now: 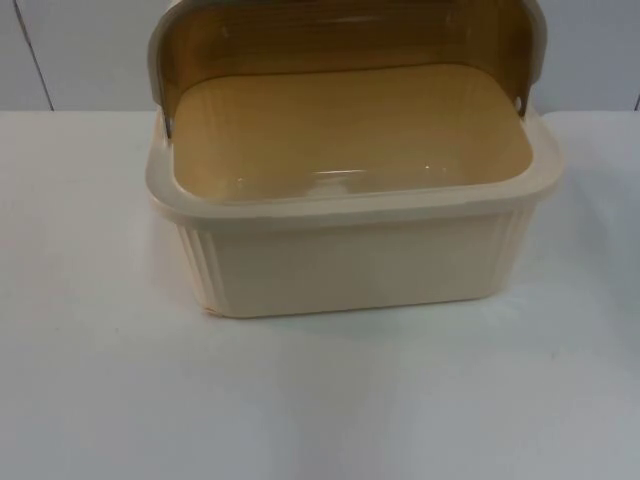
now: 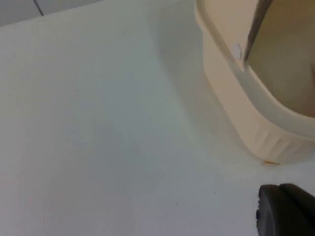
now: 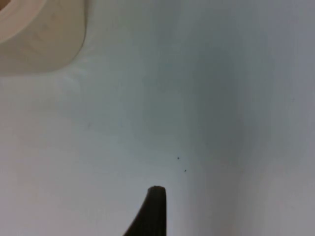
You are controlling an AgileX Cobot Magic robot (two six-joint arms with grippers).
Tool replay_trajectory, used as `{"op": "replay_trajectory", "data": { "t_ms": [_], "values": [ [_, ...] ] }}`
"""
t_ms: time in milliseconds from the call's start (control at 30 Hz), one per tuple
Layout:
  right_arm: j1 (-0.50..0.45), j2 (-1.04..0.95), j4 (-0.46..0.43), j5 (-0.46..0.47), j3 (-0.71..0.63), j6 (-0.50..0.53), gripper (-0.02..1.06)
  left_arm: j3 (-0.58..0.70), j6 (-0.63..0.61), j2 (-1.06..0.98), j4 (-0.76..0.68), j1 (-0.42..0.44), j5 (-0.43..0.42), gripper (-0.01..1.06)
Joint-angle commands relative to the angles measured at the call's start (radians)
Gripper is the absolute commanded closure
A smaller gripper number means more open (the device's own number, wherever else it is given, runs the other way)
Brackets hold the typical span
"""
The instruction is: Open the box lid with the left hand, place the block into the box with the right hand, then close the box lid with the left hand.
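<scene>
Nearest you, the front stretch of the white table (image 1: 320,410) carries nothing of the task; you can see no block on it, nor in the box, so you will have to find the block before the right arm has anything to do.

Behind that bare stretch stands the box (image 1: 350,265), a cream plastic tub with a ribbed front wall and a broad rolled rim, set toward the table's far edge and about midway between its side edges. Its inside is bare and glossy. Judge it light and fairly stiff, with smooth walls that will slide on the table if you push sideways.

At the back of the box the lid (image 1: 340,35) stands raised, a translucent amber shell with a cream border, hinged at the rim's far corners. It looks thin and springy, so take it by the cream front border, near the middle, and swing it down gently instead of pressing on the amber panel.

The left gripper (image 2: 288,209) hangs over the table just beside the box's corner, touching nothing; you cannot tell how its jaws stand. The right gripper (image 3: 153,211) hangs over bare table with a corner of the box beyond it, and its jaws cannot be judged either.
</scene>
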State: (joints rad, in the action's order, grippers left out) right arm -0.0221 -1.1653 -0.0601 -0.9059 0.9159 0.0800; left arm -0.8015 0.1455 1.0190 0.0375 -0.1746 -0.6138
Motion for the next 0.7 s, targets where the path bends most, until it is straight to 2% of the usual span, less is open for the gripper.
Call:
{"op": "replay_trajectory", "data": {
  "t_ms": [0, 33, 67, 167, 200, 333, 367, 467, 533, 633, 667],
  "values": [
    [-0.005, 0.011, 0.004, 0.014, -0.004, 0.007, 0.23, -0.069, 0.105, 0.081, 0.050, 0.002, -0.004, 1.05],
    [-0.005, 0.011, 0.004, 0.017, -0.004, 0.007, 0.23, -0.103, 0.176, 0.136, 0.086, 0.002, -0.011, 1.05],
    [-0.005, 0.011, 0.004, 0.017, -0.004, 0.007, 0.23, -0.103, 0.176, 0.136, 0.086, 0.002, -0.011, 1.05],
    [-0.005, 0.011, 0.004, 0.024, -0.004, 0.007, 0.23, -0.256, 0.335, 0.311, 0.156, -0.027, -0.045, 1.05],
    [-0.005, 0.011, 0.004, 0.024, -0.004, 0.007, 0.23, -0.256, 0.335, 0.311, 0.156, -0.027, -0.045, 1.05],
    [-0.005, 0.011, 0.004, 0.026, -0.004, 0.007, 0.23, -0.456, 0.371, 0.491, 0.144, -0.096, -0.093, 1.05],
    [-0.005, 0.011, 0.004, 0.026, -0.004, 0.007, 0.23, -0.456, 0.371, 0.491, 0.144, -0.096, -0.093, 1.05],
    [-0.005, 0.011, 0.004, 0.026, -0.004, 0.007, 0.23, -0.639, 0.373, 0.624, 0.067, -0.162, -0.169, 1.05],
    [-0.005, 0.011, 0.004, 0.026, -0.004, 0.007, 0.23, -0.666, 0.373, 0.640, 0.049, -0.171, -0.183, 1.05],
    [-0.005, 0.011, 0.004, 0.026, -0.004, 0.007, 0.23, -0.817, 0.346, 0.725, -0.057, -0.222, -0.217, 1.05],
    [-0.005, 0.011, 0.004, 0.026, -0.004, 0.007, 0.23, -0.817, 0.346, 0.725, -0.057, -0.222, -0.217, 1.05]
  ]
}}
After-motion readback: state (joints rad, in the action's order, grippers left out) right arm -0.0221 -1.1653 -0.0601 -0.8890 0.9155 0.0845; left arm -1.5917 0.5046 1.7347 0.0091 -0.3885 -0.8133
